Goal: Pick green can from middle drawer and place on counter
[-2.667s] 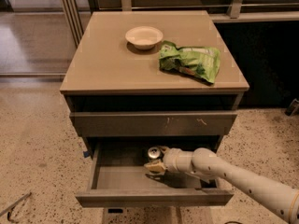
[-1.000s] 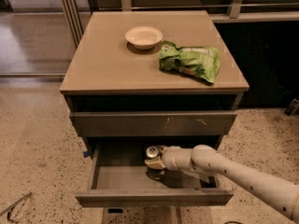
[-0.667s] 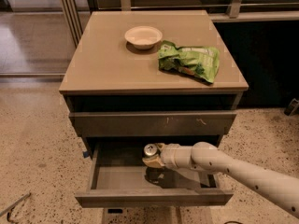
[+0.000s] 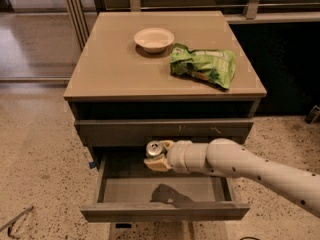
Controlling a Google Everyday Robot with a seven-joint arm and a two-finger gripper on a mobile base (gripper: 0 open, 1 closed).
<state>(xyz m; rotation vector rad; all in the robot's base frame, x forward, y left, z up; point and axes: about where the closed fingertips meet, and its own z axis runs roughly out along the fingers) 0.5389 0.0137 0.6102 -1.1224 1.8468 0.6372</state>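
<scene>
The green can shows its shiny silver top; its dark body is mostly hidden by my gripper. My gripper, on a white arm reaching in from the right, is shut on the can and holds it above the open middle drawer, just below the scratched drawer front above. The can's shadow lies on the drawer's grey floor. The beige counter tops the cabinet higher up.
A white bowl sits at the back middle of the counter. A bright green snack bag lies on its right side. The drawer front with pale scratch marks is closed. Speckled floor surrounds the cabinet.
My gripper has lifted the green can up from the drawer floor, and it now hangs higher, just below the scratched drawer front.
</scene>
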